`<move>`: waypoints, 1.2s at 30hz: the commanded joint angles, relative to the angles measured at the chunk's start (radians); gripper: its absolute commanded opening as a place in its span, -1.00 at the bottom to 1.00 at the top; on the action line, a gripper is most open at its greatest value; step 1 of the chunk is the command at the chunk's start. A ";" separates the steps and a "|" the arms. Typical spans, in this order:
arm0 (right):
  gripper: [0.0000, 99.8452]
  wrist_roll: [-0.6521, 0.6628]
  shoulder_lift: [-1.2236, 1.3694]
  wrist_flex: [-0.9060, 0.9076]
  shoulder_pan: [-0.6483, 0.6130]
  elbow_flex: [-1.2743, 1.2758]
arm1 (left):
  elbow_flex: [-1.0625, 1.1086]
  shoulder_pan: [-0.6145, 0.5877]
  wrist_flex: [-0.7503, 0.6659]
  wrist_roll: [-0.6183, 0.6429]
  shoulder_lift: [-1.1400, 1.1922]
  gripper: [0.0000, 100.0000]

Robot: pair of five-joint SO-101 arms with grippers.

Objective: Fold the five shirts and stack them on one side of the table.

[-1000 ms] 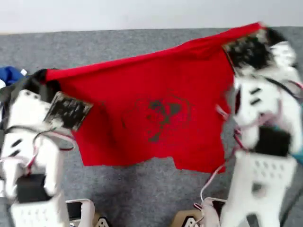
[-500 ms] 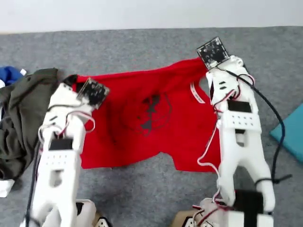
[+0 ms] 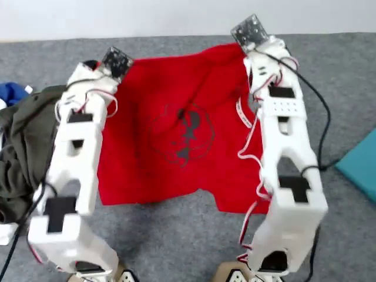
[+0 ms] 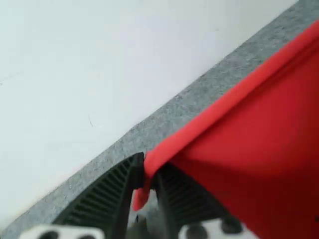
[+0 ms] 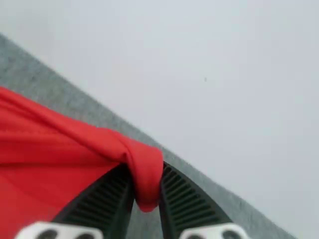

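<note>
Red shirt (image 3: pixel 176 135) lies spread across the grey carpeted table (image 3: pixel 176 247), its far edge pinched at both corners. We see the left gripper (image 4: pixel 144 186) closed on a fold of that edge and the right gripper (image 5: pixel 144 191) clamped around a bunched roll of cloth. We judge the fabric light, soft and limp, apt to sag and drag between holds, so corners and edges are the places to grip. An olive shirt (image 3: pixel 23 147) and a blue garment (image 3: pixel 12 93) lie heaped beside the left arm, a teal cloth (image 3: pixel 361 167) past the right arm; a white wall (image 3: pixel 176 17) runs behind
</note>
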 commanded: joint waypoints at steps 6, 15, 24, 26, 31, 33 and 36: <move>-0.98 0.052 0.364 0.054 -0.016 -0.628 | -0.452 -0.025 0.209 0.005 0.255 -0.99; -0.98 0.066 0.622 0.312 -0.025 -1.054 | -0.654 -0.025 0.493 0.002 0.353 -0.99; -0.98 0.147 0.684 0.756 -0.015 -1.270 | -0.799 -0.018 1.019 -0.164 0.353 -0.99; -0.98 0.172 0.684 0.843 -0.015 -1.283 | -0.828 -0.009 1.132 -0.209 0.353 -0.99; -0.98 0.212 0.677 1.073 -0.016 -1.321 | -0.900 0.002 1.393 -0.336 0.358 -0.99; -0.98 0.235 0.677 1.171 -0.016 -1.341 | -0.920 0.006 1.478 -0.399 0.361 -0.99; -0.98 0.252 0.677 1.308 -0.015 -1.387 | -0.928 0.017 1.588 -0.486 0.354 -0.99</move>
